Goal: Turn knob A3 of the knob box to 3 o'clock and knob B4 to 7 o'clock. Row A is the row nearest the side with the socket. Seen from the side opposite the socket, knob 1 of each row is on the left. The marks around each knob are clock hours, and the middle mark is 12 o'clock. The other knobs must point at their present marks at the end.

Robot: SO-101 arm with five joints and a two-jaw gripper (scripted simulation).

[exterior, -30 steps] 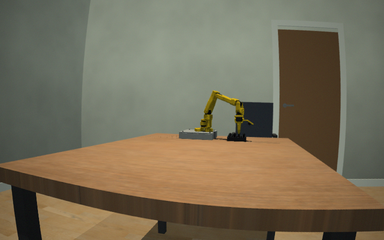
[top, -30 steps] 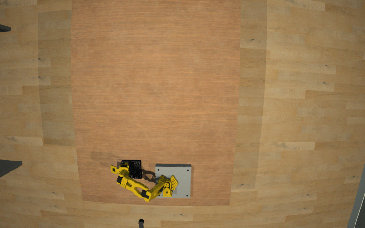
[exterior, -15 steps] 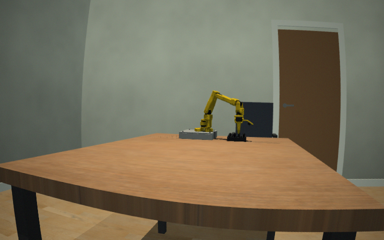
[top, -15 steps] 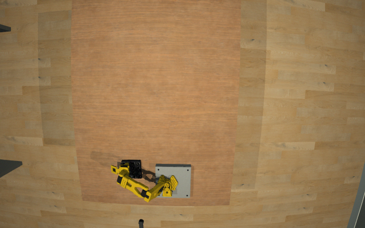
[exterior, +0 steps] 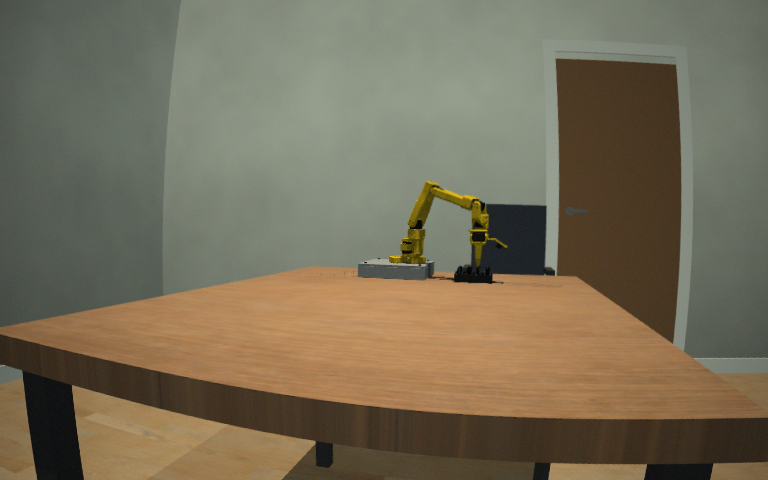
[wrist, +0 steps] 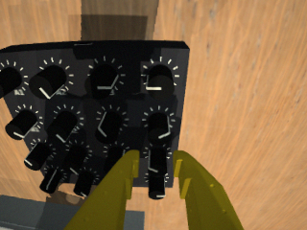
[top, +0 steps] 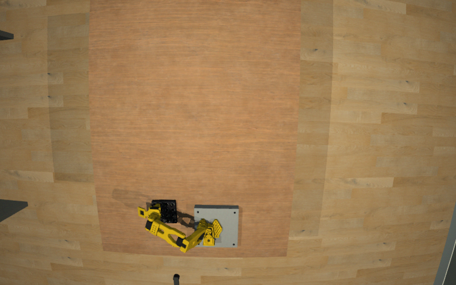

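Four knobs run across each row of the black knob box (wrist: 134, 52), the only thing here that holds anything. Each knob is a black cylinder with a white pointer line, ringed by white tick marks. The rows farthest ahead of the pincer (wrist: 156, 156) read clearly. The ones closest under it crowd together and are hard to count.

In the farthest row, the two knobs on the right have pointers aimed roughly toward each other in the wrist view. The knob directly ahead of the pincer's tips (wrist: 160, 126) shows a pointer slanting slightly up to the right.

The two yellow fingers are drawn nearly together and straddle one knob (wrist: 157, 179) in the right-hand column, at the box's near edge. Dark panel shows on either side of that knob, so the fingers flank it without clamping it.

From above, the box (top: 168, 209) lies flat on the wooden table (top: 195, 100), directly below the pincer (top: 156, 212). The arm's grey base plate (top: 231, 211) sits just beside the box. From the side the pincer (exterior: 478, 261) points straight down onto the box (exterior: 472, 275).
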